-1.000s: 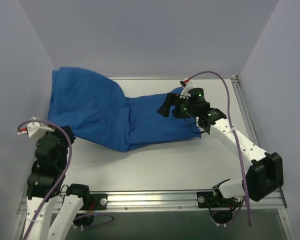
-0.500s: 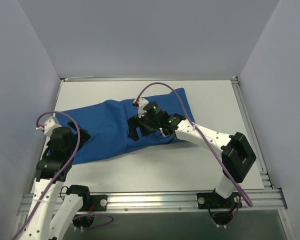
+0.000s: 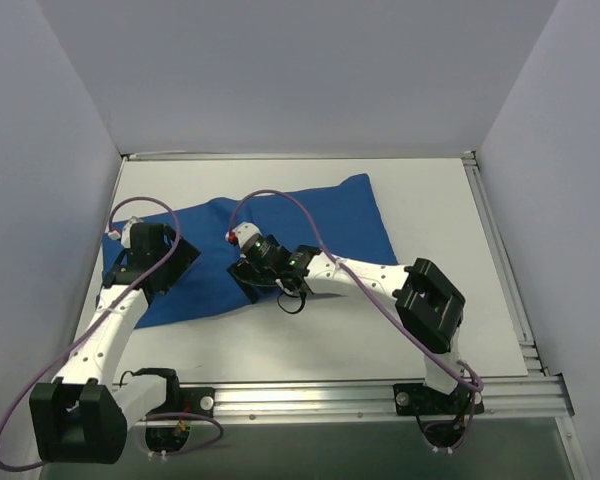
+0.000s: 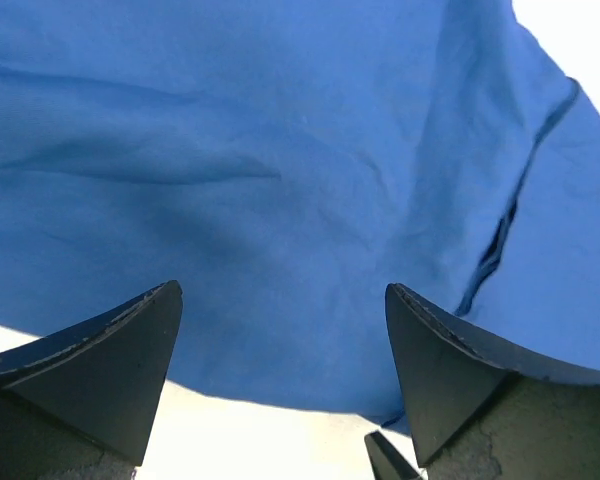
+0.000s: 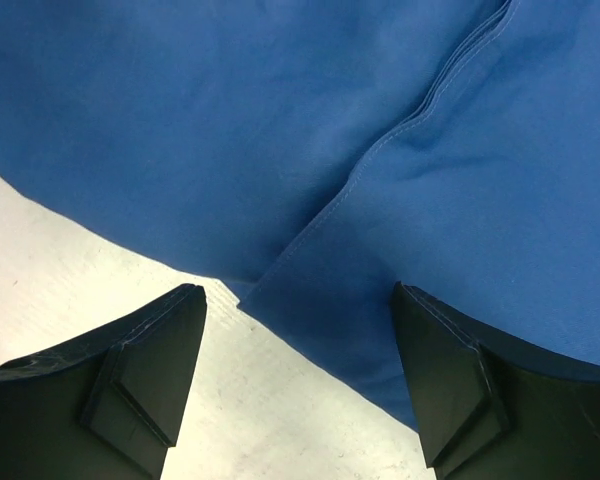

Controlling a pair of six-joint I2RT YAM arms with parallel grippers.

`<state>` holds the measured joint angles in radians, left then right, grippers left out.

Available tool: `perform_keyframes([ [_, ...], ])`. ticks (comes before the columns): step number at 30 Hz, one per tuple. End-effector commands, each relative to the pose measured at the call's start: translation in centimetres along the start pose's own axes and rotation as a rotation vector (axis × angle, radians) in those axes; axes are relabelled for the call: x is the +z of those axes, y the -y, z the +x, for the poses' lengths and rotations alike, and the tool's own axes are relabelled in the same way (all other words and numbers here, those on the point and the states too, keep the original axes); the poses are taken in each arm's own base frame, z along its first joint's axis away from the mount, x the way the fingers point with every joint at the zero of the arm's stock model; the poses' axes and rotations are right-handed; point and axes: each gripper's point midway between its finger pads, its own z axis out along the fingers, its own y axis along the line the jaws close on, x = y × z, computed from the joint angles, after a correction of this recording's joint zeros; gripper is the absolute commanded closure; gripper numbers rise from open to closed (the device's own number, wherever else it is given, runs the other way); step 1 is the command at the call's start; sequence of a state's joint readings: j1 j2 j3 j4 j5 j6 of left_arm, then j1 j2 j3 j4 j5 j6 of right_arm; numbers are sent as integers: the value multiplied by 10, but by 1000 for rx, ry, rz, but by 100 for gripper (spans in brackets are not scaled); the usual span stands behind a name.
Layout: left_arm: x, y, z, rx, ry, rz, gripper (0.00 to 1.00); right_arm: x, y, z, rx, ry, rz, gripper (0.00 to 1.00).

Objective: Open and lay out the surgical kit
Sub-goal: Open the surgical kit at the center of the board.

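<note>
Right claw: spread, pinching nothing, poised low over the near edge of the cloth, straddling a hemmed flap's overlap on the layer below, with bare table under one finger. Left claw: spread too, empty, above the cloth's left end. No tray or instruments on show; probably wrapped inside the cloth, though impossible to tell. Likely step: catch the top flap and fold it back. To do it well, drop straight down until one finger slips under the hem and close on that single layer only. Then lift a little and draw the flap away low and slow, so as not to drag the contents. Keep the other claw ready to pin or take the opposite end. Pose: right arm bent high at the elbow near the front right, forearm stretched leftward across the table, wrist tipped down at mid-cloth. Left arm reaching forward along the left side, wrist turned down over the cloth.
</note>
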<state>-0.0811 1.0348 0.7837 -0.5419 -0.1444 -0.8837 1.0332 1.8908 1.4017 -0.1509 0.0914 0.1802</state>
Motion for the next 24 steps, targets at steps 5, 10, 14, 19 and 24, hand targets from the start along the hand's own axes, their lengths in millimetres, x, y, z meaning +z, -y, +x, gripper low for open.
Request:
perform_keyframes([
  [5,37,-4,-2,-75,-113,-26,9,-5,15,-9,-26,20,202,28],
  [10,45,-13,5,-88,-138,-33,9,-1,18,-5,-36,2,238,34],
  [14,47,-17,3,-101,-122,-47,9,-3,21,-6,-36,7,266,48],
  [19,56,-23,4,-114,-142,-85,9,-11,23,-14,-19,29,274,63],
  [24,64,-27,5,-115,-159,-108,9,-21,25,-21,1,50,278,81],
])
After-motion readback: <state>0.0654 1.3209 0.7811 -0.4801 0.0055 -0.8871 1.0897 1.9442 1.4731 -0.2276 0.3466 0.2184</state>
